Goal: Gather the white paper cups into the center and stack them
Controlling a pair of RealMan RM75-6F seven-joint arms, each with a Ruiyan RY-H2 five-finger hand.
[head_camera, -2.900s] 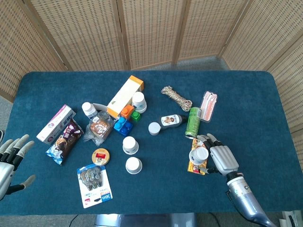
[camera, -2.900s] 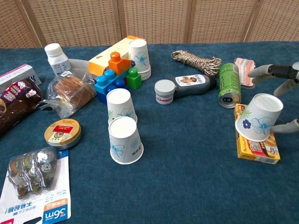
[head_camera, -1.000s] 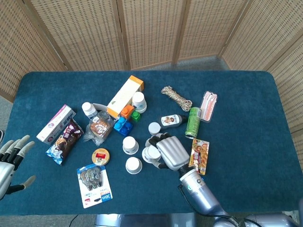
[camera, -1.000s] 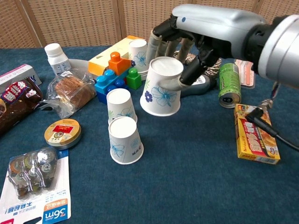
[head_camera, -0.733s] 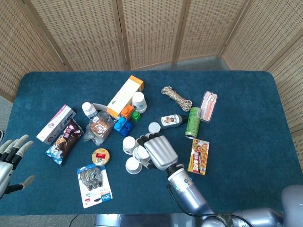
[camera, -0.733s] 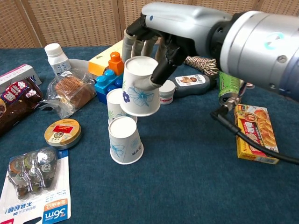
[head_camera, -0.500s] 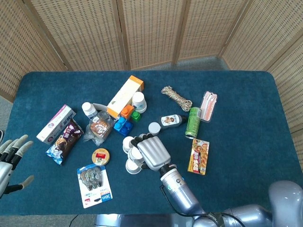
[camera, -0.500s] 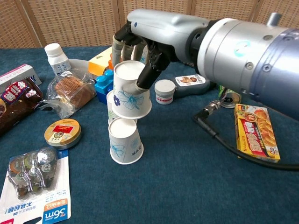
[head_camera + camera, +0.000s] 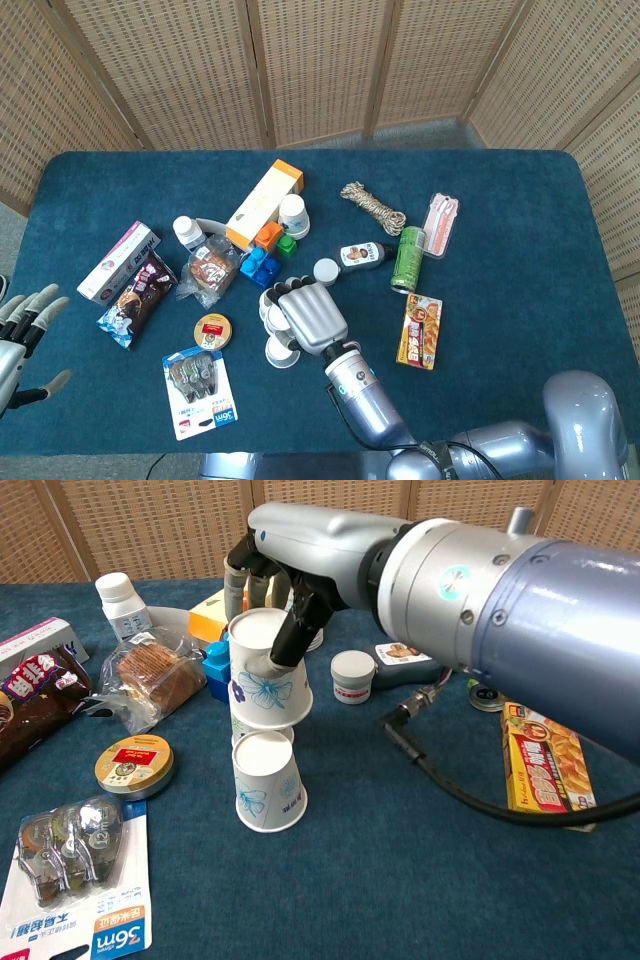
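Note:
My right hand (image 9: pixel 285 565) grips an upturned white paper cup (image 9: pixel 263 678) with a blue flower print. It holds that cup over a second cup, which is almost hidden beneath it. A third upturned cup (image 9: pixel 266 780) stands just in front, apart from the held one. In the head view the right hand (image 9: pixel 306 318) covers the held cup, and the front cup (image 9: pixel 276 353) peeks out at its lower left. Another cup (image 9: pixel 293 214) stands beside the orange box (image 9: pixel 264 203). My left hand (image 9: pixel 22 335) hovers open off the table's near-left corner.
Toy blocks (image 9: pixel 265 255), a bread packet (image 9: pixel 150 675) and a round tin (image 9: pixel 134 765) crowd the left of the cups. A small white jar (image 9: pixel 352 675), a green can (image 9: pixel 408 258) and a yellow box (image 9: pixel 545 765) lie to the right. A tape pack (image 9: pixel 70 880) lies front left.
My right hand picked the cup off the yellow box at the right and carried it left. It now holds the cup higher, over the middle cup. The left hand stayed still.

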